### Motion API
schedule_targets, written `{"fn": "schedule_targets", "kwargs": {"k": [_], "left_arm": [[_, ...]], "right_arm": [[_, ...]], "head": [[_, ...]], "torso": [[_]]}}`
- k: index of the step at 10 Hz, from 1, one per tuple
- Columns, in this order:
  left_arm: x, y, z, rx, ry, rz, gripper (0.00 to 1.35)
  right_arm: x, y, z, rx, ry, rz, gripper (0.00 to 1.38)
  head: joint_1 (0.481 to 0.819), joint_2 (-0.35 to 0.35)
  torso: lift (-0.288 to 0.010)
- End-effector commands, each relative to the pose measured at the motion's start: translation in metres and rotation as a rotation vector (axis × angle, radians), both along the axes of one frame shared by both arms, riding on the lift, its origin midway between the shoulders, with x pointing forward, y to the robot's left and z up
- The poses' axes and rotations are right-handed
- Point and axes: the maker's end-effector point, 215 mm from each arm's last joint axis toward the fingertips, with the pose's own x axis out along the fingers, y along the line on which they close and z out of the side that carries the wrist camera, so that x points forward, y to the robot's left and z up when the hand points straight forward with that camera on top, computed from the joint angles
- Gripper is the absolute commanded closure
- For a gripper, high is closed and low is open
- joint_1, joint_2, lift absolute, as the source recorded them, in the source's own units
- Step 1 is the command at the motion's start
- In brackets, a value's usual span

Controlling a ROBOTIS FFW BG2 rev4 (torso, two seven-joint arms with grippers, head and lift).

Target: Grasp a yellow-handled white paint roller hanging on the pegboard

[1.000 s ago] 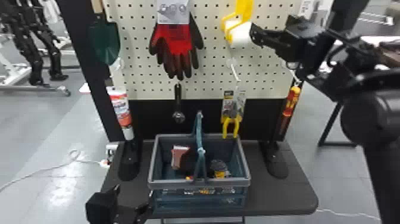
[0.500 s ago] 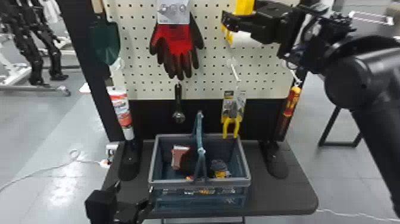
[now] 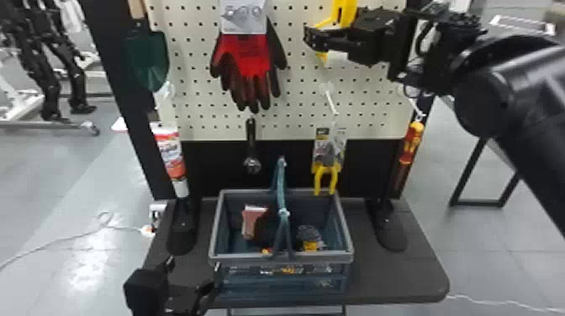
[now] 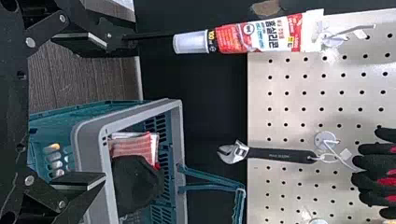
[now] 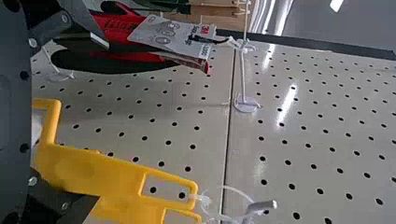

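The paint roller hangs at the top of the pegboard (image 3: 370, 105); its yellow handle (image 3: 344, 11) rises above my right gripper (image 3: 313, 40), which covers most of the white roller. In the right wrist view the yellow handle (image 5: 107, 175) lies between my right gripper's (image 5: 93, 121) spread fingers, close to the lower one, and the jaws stand open around it. My left gripper (image 3: 168, 290) is parked low at the table's front left, open and holding nothing, and faces the basket (image 4: 88, 140) in the left wrist view.
Red-black gloves (image 3: 248, 63), a green trowel (image 3: 145, 59), a sealant tube (image 3: 170, 157), a wrench (image 3: 251, 145), yellow pliers (image 3: 328, 159) and a red screwdriver (image 3: 410, 145) hang on the board. A grey-blue basket (image 3: 218, 227) with items stands on the black table (image 3: 399, 273).
My right arm has swung left across the top of the pegboard, bringing its gripper from the board's right side onto the paint roller. The left arm has stayed put.
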Motion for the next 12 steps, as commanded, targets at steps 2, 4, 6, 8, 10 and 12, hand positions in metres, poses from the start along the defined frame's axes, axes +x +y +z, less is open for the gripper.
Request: {"fn": "schedule_targets", "kwargs": {"k": [2, 4, 6, 8, 10, 12], "left_arm": [[-0.002, 0.0, -0.001, -0.002, 0.0, -0.013, 0.3], [-0.004, 0.003, -0.003, -0.004, 0.005, -0.011, 0.3], [-0.001, 0.0, -0.001, -0.006, 0.002, -0.015, 0.3], [-0.002, -0.003, -0.003, -0.009, 0.005, -0.018, 0.3], [-0.002, -0.006, -0.005, -0.013, 0.009, -0.021, 0.3], [-0.002, -0.007, -0.004, -0.015, 0.007, -0.024, 0.3]], "right_arm": [[0.012, -0.033, 0.021, -0.13, -0.029, -0.053, 1.05], [0.01, -0.032, -0.001, -0.1, 0.1, 0.045, 1.05], [0.007, -0.03, -0.015, -0.071, 0.161, 0.099, 1.28], [0.006, -0.028, -0.008, -0.078, 0.145, 0.103, 1.27], [0.006, -0.028, -0.005, -0.076, 0.136, 0.104, 1.27], [0.006, -0.028, -0.007, -0.075, 0.137, 0.104, 1.27]], "head": [[0.549, 0.0], [0.549, 0.0], [0.549, 0.0], [0.549, 0.0], [0.549, 0.0], [0.549, 0.0]], "torso": [[-0.1], [-0.1], [-0.1], [-0.1], [-0.1], [-0.1]]}}
